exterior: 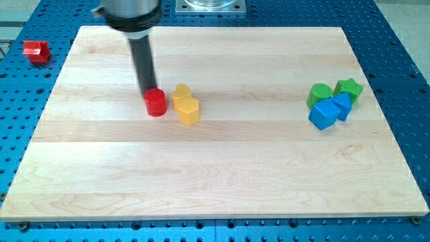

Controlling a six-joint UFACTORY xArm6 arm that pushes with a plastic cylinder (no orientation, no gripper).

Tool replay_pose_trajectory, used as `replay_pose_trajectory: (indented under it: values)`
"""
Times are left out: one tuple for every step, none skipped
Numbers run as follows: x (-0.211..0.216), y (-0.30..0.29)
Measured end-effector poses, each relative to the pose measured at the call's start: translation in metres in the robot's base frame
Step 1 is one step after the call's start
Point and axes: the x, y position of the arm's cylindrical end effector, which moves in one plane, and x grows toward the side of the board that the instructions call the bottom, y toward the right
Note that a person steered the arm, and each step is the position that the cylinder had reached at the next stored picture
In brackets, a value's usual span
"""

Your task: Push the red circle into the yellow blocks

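The red circle block (156, 103) stands on the wooden board, left of centre. Two yellow blocks (185, 105) sit together just to its right, a heart-like one above and a hexagon-like one (189, 111) below it. A narrow gap shows between the red circle and the yellow blocks. My tip (146, 91) is at the red circle's upper left edge, touching or nearly touching it. The dark rod rises from there to the view's top.
At the view's right stand a green block (319, 93), a green star block (349, 88) and two blue blocks (324, 113) (342, 105) bunched together. A red block (36, 51) lies off the board at the upper left, on the blue perforated table.
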Motion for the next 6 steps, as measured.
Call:
replay_pose_trajectory:
  values:
    - [0.008, -0.024]
    - [0.038, -0.005]
    - [0.024, 0.063]
    - [0.021, 0.076]
    - [0.021, 0.076]
    - [0.021, 0.076]
